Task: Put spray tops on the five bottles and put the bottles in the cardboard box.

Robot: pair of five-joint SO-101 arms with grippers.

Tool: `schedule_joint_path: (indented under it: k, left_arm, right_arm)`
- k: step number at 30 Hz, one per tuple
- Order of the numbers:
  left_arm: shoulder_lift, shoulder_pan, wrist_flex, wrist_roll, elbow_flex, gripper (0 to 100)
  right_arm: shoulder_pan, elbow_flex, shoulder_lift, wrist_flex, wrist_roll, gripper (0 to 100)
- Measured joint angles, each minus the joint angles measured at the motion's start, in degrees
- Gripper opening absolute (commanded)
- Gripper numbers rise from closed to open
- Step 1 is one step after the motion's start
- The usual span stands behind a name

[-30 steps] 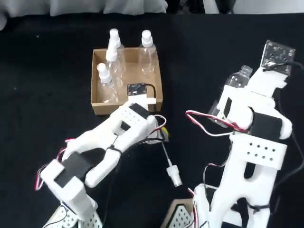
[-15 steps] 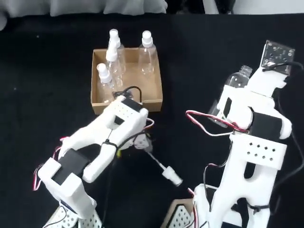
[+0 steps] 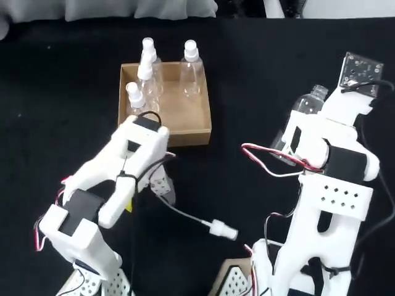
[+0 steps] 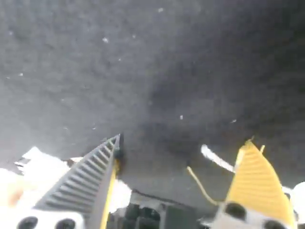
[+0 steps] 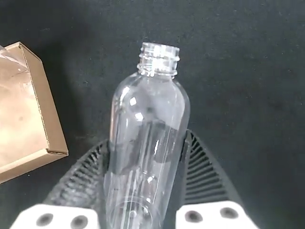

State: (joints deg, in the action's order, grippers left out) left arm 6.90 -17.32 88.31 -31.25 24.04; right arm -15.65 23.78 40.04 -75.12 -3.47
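Over at the left, the left arm bends low above the black table [image 3: 55, 92], and its left gripper [image 4: 183, 140] hangs just over the cloth with the fingers spread wide and nothing between them. At about 12 o'clock from that gripper sits the cardboard box [image 3: 196, 132], and four bottles [image 3: 190, 68] with white spray tops on stand upright in its far and left parts. Toward 4 o'clock from the left gripper the loose spray top [image 3: 222, 230] lies flat on the cloth. Its thin tube runs back toward the gripper, though I cannot tell if the two touch. Further right, at roughly 3 o'clock from the box, the right gripper [image 5: 147, 143] has its fingers closed around the body of the fifth bottle [image 5: 152, 100]. This bottle is clear, its neck is open and uncapped, and it is held up off the table, well apart from the box.
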Motion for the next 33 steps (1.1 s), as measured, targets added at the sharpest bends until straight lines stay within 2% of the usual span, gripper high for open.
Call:
schedule_joint_path:
  k: [6, 8, 17, 27, 33]
  left_arm:
    - [0.00, 1.32, 3.08, 10.20, 0.00, 35]
    - [0.00, 1.23, 3.25, 13.89, 0.09, 33]
    - [-0.09, 1.23, -0.97, 26.90, 4.48, 2]
    - [-0.09, 1.23, 0.79, 27.96, -1.85, 3]
    - [-9.05, 1.23, 2.37, 27.96, -2.37, 3]
  right_arm:
    - [0.00, 0.00, 0.00, 0.00, 0.00, 2.1]
    - [0.00, 0.00, 0.00, 0.00, 0.00, 2.1]
    - [0.00, 0.00, 0.00, 0.00, 0.00, 2.1]
    - [0.00, 0.00, 0.00, 0.00, 0.00, 2.2]
    - [0.00, 0.00, 0.00, 1.05, 0.00, 2.3]
